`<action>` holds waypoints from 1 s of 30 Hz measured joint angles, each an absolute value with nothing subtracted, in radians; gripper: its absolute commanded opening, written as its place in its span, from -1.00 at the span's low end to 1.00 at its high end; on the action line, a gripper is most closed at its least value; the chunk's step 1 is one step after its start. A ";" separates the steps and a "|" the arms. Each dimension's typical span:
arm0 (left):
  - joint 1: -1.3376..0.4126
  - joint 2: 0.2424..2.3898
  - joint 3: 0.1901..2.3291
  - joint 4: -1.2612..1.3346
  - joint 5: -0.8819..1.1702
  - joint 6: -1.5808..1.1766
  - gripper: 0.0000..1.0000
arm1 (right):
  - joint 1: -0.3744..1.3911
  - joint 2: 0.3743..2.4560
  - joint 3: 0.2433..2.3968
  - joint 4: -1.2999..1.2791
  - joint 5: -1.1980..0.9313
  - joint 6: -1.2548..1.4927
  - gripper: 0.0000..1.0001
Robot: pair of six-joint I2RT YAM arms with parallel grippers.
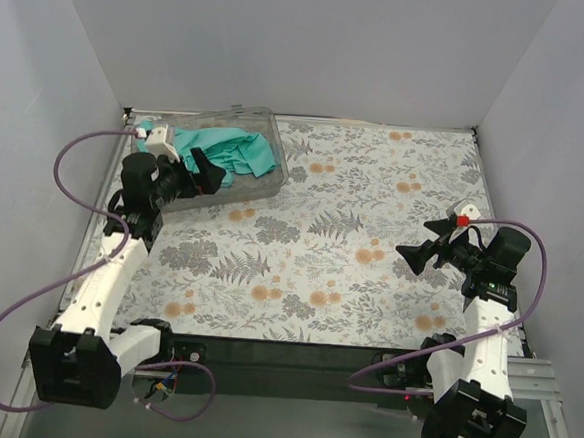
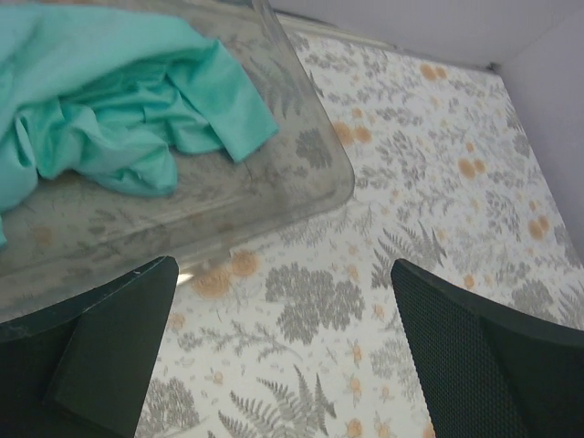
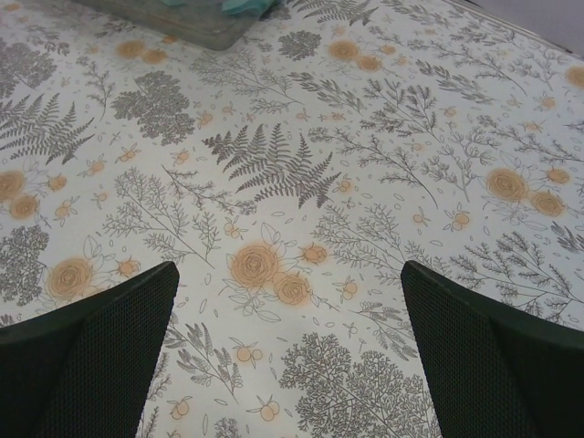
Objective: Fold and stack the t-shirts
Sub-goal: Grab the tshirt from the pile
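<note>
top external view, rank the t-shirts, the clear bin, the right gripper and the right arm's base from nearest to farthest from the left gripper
From the left gripper:
1. t-shirts and clear bin, far left, right at its fingers; too close to call.
2. right gripper, over on the right side, mid-depth.
3. right arm's base, near right corner.

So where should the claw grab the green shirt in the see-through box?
Probably the loose corner of the t-shirt. It lies flat and pokes out of the crumpled heap onto the bare floor of the clear bin. Come straight down from above with the open left claw: the bin has walls all round, so a sideways approach looks blocked.
</note>
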State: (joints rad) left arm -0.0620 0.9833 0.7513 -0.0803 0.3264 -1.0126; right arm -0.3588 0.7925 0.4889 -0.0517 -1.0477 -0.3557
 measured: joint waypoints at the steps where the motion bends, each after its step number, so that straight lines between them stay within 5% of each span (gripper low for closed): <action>1: -0.062 1.031 0.809 -0.101 0.303 -1.012 0.96 | -0.359 0.799 0.490 -0.059 -1.056 -0.364 0.97; 11: -0.063 1.609 1.367 -0.310 -0.023 -1.118 0.92 | -0.359 0.866 0.530 -0.111 -1.045 -0.370 0.96; 25: -0.062 2.086 1.674 -0.482 -0.255 -1.158 0.72 | -0.359 0.895 0.540 -0.130 -1.035 -0.366 0.95; 29: -0.062 2.163 1.734 -0.502 -0.274 -1.139 0.34 | -0.359 0.899 0.546 -0.132 -1.034 -0.366 0.95; 30: -0.062 2.183 1.750 -0.505 -0.275 -1.134 -0.23 | -0.359 0.900 0.547 -0.132 -1.034 -0.366 0.95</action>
